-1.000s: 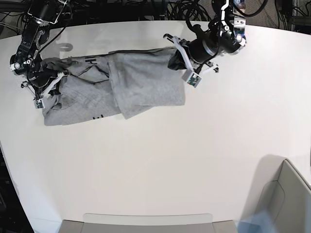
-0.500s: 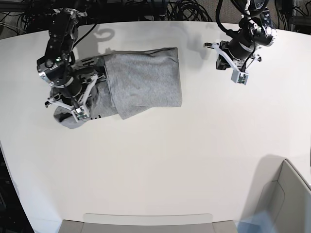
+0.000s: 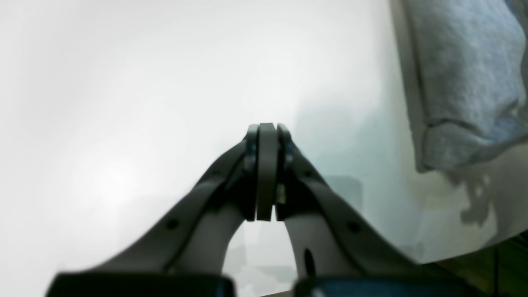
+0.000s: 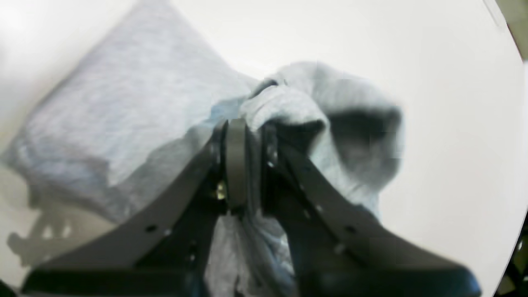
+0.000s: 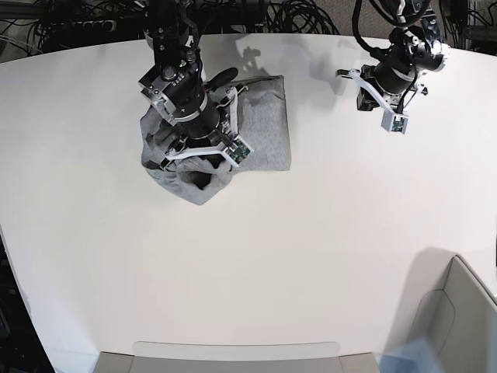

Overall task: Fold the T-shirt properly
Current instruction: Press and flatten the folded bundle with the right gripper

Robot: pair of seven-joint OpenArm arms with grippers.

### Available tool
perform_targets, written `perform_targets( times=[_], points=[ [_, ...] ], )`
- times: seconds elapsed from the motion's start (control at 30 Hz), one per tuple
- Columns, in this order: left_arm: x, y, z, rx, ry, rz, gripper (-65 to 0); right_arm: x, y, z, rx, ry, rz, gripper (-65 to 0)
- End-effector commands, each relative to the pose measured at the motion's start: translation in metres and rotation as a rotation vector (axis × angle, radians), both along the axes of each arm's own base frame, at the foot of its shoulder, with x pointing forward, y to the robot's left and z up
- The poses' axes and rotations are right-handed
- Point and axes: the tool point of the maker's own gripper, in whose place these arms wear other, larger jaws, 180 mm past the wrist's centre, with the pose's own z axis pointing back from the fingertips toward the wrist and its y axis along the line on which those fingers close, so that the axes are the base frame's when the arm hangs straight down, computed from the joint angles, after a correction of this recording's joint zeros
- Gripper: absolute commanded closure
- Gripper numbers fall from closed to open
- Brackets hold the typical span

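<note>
Well, the white table (image 5: 311, 256) is broad, with dark cables (image 5: 295, 15) behind it. The right gripper (image 4: 247, 136) pinches a bunched fold of the T-shirt (image 5: 264, 132) near the far edge, hiding its middle. The left gripper (image 3: 267, 136) hangs closed and empty, well apart.

No readable text, T-shirt (image 5: 264, 132) plain grey (lettering hidden), nothing legible elsewhere

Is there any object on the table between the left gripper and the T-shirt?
Nothing visible. The left gripper, shut and empty, hovers apart from the T-shirt, with only bare table between them. The right gripper already clamps the cloth.
</note>
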Motion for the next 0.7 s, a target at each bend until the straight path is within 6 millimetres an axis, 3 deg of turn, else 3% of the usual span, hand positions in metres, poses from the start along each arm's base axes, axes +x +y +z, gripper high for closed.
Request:
perform_targets(
  times=[0.0, 0.13, 0.3, 0.47, 0.6, 0.67],
  points=[
    [0.005, 0.002, 0.007, 0.002, -0.033, 0.0, 0.0, 0.001, 0.013, 0.013, 0.034, -0.041, 0.03, 0.0],
    [0.004, 0.002, 0.005, 0.0, -0.026, 0.003, 0.0, -0.008, 0.034, 0.012, 0.044, -0.032, 0.092, 0.0],
    [0.004, 0.001, 0.003, -0.004, -0.021, -0.001, 0.0, -0.007, 0.051, 0.008, 0.074, -0.029, 0.079, 0.0],
    [0.004, 0.0, 0.003, -0.004, -0.021, -0.002, 0.0, -0.019, 0.068, -0.015, 0.057, 0.039, 0.118, 0.0],
    [0.004, 0.0, 0.003, -0.004, -0.021, -0.002, 0.0, -0.026, 0.069, -0.022, 0.055, 0.063, 0.12, -12.7],
    [0.004, 0.0, 0.003, -0.004, -0.021, -0.002, 0.0, -0.025, 0.069, -0.015, 0.066, 0.045, 0.12, -16.9]
  ],
)
